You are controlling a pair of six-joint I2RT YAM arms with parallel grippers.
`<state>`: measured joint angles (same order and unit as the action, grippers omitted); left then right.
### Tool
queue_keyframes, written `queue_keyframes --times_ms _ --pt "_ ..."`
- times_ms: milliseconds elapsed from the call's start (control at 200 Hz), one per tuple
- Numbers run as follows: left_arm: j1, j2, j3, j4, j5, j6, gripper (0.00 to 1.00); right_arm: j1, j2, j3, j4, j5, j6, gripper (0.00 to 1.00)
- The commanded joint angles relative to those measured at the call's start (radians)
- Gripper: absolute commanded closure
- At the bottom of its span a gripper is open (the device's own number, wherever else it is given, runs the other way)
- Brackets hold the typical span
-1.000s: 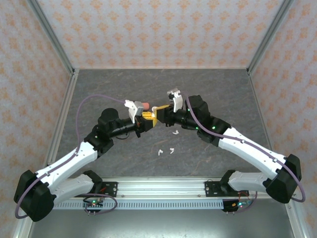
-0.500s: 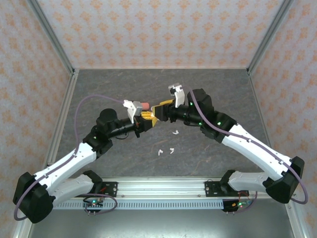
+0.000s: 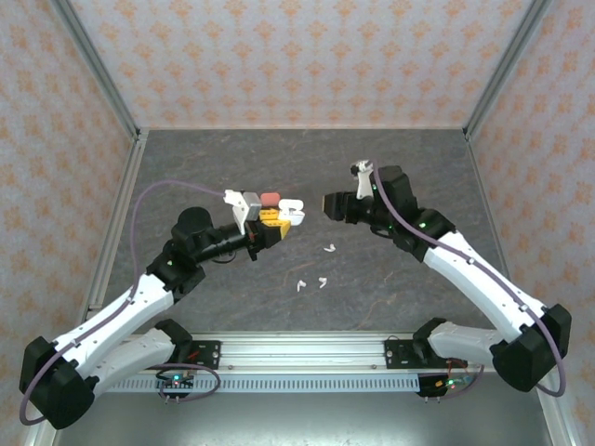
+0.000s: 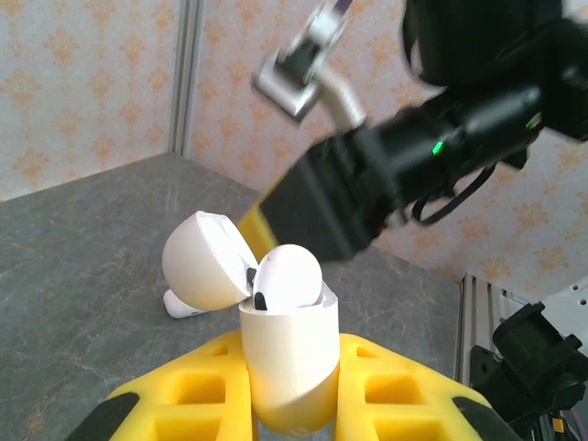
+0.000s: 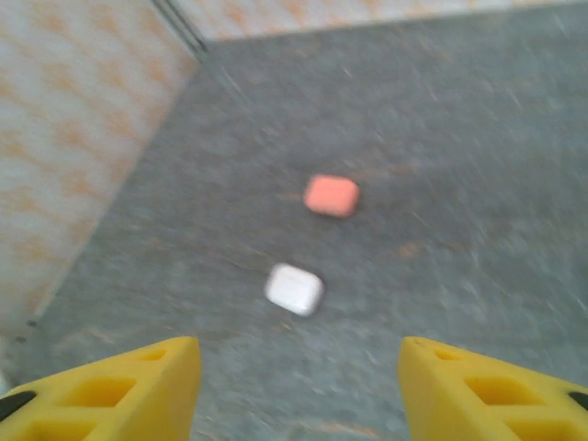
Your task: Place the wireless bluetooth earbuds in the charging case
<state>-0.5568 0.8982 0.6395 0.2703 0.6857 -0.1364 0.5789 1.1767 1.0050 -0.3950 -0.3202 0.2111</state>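
Note:
My left gripper is shut on a white charging case, held upright with its lid swung open to the left. The rounded head of a white earbud sits in the case's mouth. My right gripper hangs to the right of the case, apart from it, open with nothing between its yellow fingers. Three loose white earbuds lie on the table: one below the right gripper and two nearer the front.
A salmon-pink case and a closed white case lie on the grey table beyond the right gripper. A small white piece rests on the table behind the held case. Walls close in three sides.
My right gripper has opened and drawn back to the right, away from the held case. The left arm has shifted slightly, still gripping the case.

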Motion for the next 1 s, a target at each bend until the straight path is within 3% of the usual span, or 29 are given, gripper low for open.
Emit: queue_keyframes --times_ms 0,240,676,996 --pt "-0.009 -0.021 0.000 -0.019 -0.026 0.031 0.90 -0.005 0.068 -0.056 -0.030 0.065 -0.008 0.41" --pt "-0.008 -0.015 0.001 -0.019 -0.028 0.029 0.90 -0.011 0.243 -0.149 0.093 0.067 0.168 0.42" --pt "-0.009 -0.011 0.009 -0.026 -0.022 0.028 0.90 0.062 0.554 0.012 0.056 0.263 0.104 0.37" --pt "-0.009 -0.023 0.012 -0.051 -0.031 0.038 0.90 0.100 0.603 0.027 -0.005 0.297 0.112 0.39"
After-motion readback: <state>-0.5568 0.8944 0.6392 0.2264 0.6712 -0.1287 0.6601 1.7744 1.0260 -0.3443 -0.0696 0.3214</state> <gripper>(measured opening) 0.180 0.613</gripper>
